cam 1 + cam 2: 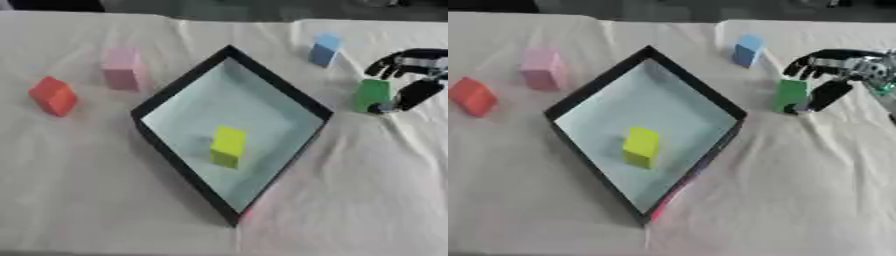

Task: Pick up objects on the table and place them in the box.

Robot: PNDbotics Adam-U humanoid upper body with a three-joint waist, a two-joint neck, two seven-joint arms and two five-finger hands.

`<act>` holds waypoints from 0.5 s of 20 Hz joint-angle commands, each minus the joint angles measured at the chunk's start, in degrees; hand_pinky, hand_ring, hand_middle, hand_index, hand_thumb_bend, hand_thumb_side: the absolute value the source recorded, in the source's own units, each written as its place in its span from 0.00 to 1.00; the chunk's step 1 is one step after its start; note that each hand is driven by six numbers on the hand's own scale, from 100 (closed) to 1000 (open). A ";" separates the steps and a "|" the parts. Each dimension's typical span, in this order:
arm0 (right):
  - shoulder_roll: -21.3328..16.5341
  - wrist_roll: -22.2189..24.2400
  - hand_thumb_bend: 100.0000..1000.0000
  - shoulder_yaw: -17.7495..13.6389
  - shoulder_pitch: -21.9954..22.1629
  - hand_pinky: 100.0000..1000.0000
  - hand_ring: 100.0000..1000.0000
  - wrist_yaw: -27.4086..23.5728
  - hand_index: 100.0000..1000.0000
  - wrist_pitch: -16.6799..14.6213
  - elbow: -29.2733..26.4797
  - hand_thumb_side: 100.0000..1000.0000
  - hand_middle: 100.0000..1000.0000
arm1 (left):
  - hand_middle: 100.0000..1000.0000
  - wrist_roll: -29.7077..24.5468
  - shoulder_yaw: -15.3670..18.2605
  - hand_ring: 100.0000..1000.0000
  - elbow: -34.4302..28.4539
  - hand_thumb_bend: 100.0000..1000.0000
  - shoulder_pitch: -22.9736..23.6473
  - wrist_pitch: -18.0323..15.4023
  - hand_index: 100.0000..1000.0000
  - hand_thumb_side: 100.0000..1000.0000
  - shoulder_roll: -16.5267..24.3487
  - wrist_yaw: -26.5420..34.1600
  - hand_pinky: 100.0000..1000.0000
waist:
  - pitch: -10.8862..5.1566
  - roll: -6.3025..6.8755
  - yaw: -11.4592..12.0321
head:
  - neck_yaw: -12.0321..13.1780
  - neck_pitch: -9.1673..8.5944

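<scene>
A green block (pixel 371 94) stands on the cloth right of the box. My right hand (pixel 833 75) comes in from the right edge and is open beside it. Its fingers (pixel 385 65) arch just behind the block's top and its thumb (pixel 413 94) tip lies in front of the block's lower front. The black-rimmed box (pixel 179 85) sits askew at the centre with a yellow block (pixel 227 146) standing inside it. A blue block (pixel 325 49) stands behind the box at the right. A pink block (pixel 122 69) and a red block (pixel 54 96) stand to its left. My left hand shows in neither view.
A wrinkled white cloth (pixel 367 190) covers the whole table. Bare cloth stretches in front of the box and along the lower right. The table's far edge runs along the top of the view.
</scene>
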 commanded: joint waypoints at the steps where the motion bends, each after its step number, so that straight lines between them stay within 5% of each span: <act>1: -0.80 -0.12 0.42 -0.40 -1.12 0.85 0.84 1.29 0.88 -0.58 1.10 0.23 0.82 | 0.76 -0.24 -0.02 0.75 -1.06 0.20 -0.64 -0.04 0.80 0.64 0.78 0.16 0.78 | -0.47 0.24 -0.05 | -0.18 -0.87; 10: 0.56 -4.32 0.36 -0.83 -1.96 0.79 0.71 1.32 0.66 1.42 2.57 0.00 0.55 | 0.76 -0.38 -0.09 0.75 -1.09 0.19 -0.68 0.00 0.80 0.65 0.80 0.25 0.78 | -0.50 0.23 0.03 | -0.06 -0.92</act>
